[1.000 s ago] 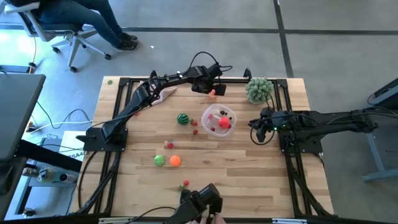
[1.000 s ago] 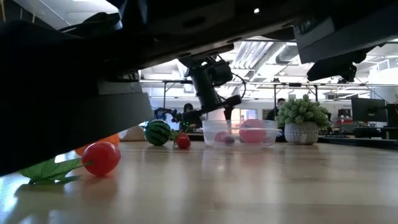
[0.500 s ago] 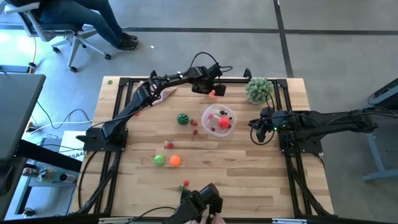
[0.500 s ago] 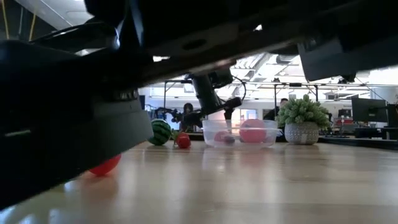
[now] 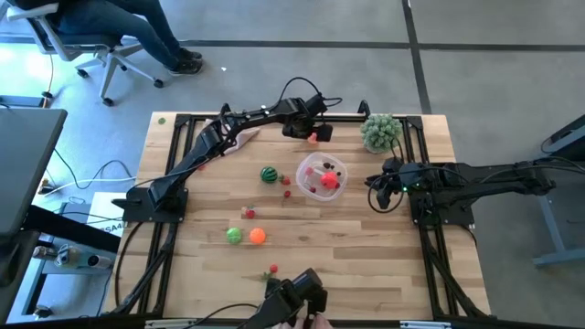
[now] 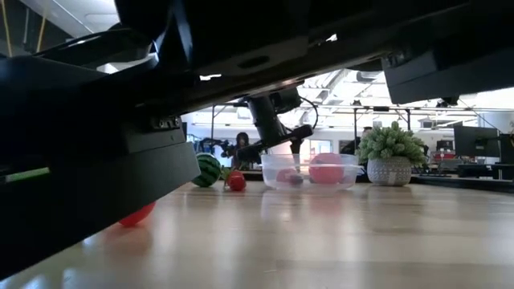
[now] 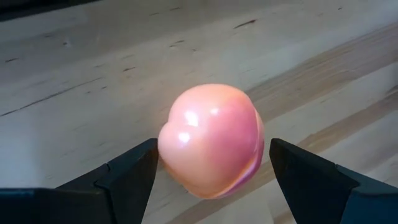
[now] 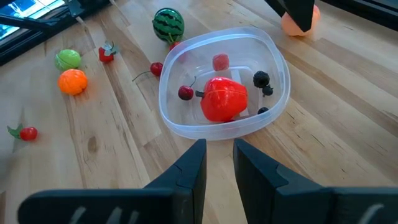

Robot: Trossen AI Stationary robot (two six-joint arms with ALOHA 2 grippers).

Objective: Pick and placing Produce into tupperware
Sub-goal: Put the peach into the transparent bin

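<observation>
A pink-orange peach (image 7: pixel 210 134) lies on the wood near the table's far edge. My left gripper (image 7: pixel 212 149) is open and points steeply down over it, one finger (image 7: pixel 134 171) close on each side. A thin gap shows beside the other finger (image 7: pixel 305 177). The tupperware (image 5: pixel 321 176) stands mid-table, holding a red piece (image 8: pixel 222 99) and dark berries (image 8: pixel 260 79). On the table lie a striped green ball (image 5: pixel 269 174), an orange ball (image 5: pixel 258 236) and a green ball (image 5: pixel 235 236). My right gripper (image 8: pixel 220 163) waits slightly open at the right, holding nothing.
A bushy pale-green plant (image 5: pixel 381 132) stands at the far right corner. A beige cloth (image 5: pixel 242 139) lies under the left arm at the far left. Small red pieces (image 5: pixel 286 181) (image 5: pixel 272 269) are scattered. A dark shape (image 6: pixel 96 177) fills the left of the low view.
Both arms have kept still. In the low view a dark shape close to the camera has come down across the left. It now hides the green leaf and most of the red piece that showed there.
</observation>
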